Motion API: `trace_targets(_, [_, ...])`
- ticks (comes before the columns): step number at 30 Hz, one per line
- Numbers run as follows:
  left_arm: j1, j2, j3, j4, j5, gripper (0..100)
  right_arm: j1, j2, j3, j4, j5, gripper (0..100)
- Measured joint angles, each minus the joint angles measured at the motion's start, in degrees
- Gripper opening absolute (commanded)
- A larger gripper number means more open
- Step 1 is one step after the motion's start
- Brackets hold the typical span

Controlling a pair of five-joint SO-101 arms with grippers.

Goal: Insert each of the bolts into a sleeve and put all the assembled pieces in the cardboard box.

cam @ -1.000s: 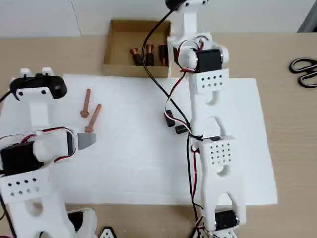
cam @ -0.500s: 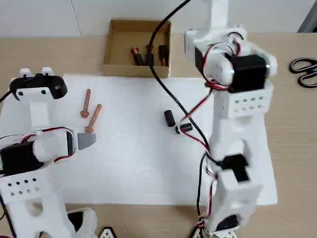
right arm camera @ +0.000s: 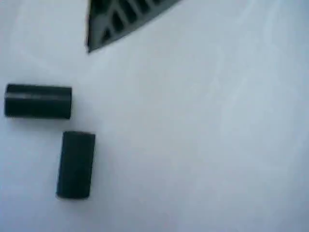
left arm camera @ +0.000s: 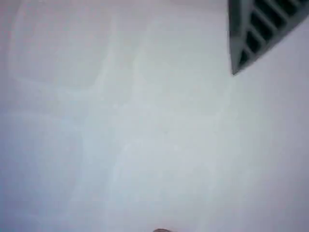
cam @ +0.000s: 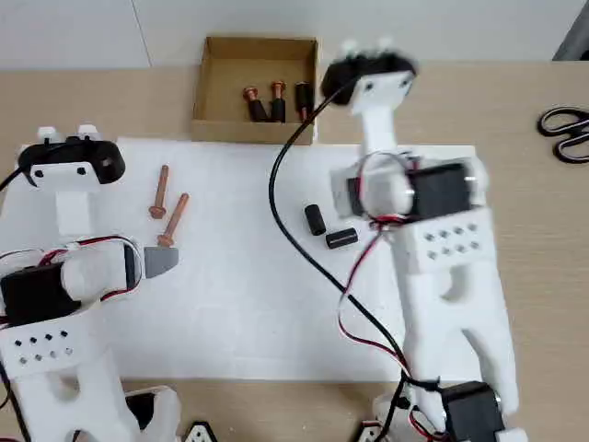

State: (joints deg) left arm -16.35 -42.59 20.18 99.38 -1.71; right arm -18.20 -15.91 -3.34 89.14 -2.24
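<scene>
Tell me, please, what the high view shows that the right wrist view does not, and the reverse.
High view adds: the cardboard box holding three assembled pieces, two loose bolts lying on the white sheet, and scissors off to the side.
Right wrist view adds: a dark ribbed part close to the camera.
Shared: the two black sleeves, seen close up from the wrist, lying apart at roughly a right angle on the sheet.
</scene>
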Motion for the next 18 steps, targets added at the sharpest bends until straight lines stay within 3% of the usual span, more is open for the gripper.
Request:
trace_targets(9, [0.0,0.0,0.0,0.0,0.0,33,-4.57,0.0,24.0,-24.79,0.0,15.8])
trace_targets(18, [0.0,0.0,0.0,0.0,0.0,33,-5.98,0.0,39.21,-48.62,0.0,15.8])
